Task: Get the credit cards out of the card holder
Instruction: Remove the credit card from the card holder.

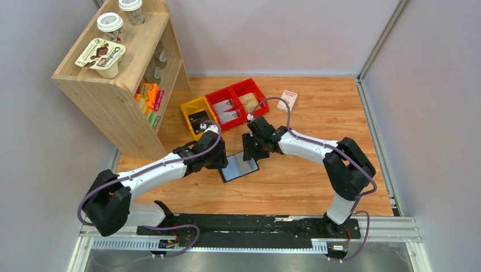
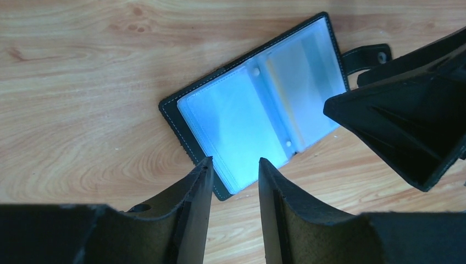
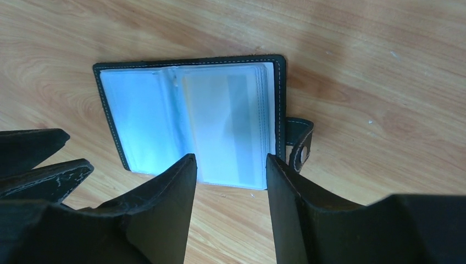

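You'll find the card holder [image 1: 239,169] open on the table [image 1: 317,187], left gripper [image 2: 233,165] at its 9 o'clock, right gripper [image 3: 231,159] at its 1 o'clock. Bins [image 1: 239,84] sit behind at 12 o'clock, the shelf [image 1: 113,96] at 10 o'clock.

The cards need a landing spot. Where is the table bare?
Bare table: the stretch between the small box, the right arm and the right wall; also the strip between the card holder and the base rail. Crowded: by the bins and around the card holder.
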Tool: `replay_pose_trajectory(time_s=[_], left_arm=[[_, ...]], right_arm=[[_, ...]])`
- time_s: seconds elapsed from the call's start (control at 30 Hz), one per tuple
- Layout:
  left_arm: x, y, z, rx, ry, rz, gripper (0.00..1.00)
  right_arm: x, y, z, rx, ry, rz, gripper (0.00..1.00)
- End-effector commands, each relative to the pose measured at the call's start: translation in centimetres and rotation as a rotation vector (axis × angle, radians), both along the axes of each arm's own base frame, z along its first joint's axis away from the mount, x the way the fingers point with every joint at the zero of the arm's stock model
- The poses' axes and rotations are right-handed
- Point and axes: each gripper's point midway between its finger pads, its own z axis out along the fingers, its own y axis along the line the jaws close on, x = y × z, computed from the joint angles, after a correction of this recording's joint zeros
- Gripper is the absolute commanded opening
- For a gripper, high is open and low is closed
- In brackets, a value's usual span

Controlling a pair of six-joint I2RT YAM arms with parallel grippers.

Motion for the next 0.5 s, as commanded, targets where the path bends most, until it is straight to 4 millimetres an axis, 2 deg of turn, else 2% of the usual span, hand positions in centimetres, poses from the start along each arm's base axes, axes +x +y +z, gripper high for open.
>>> replay_pose_trajectory(time_s=[0.0, 0.27, 0.47], left_arm=[[0.3, -1.3, -1.3, -0.037, 0.019, 0.006, 0.43], [-0.3, -1.4, -4.1, -0.007, 0.086, 0.006, 0.39], [-0.6, -1.3, -5.3, 0.004, 0.119, 0.015, 0.36]], right_arm=[[0.0, 0.9, -0.6, 0.011, 0.0, 0.045, 0.51], [-0.2, 1.1, -1.5, 0.004, 0.025, 0.061, 0.5], [-0.3, 1.5, -1.6, 0.018, 0.034, 0.079, 0.5]])
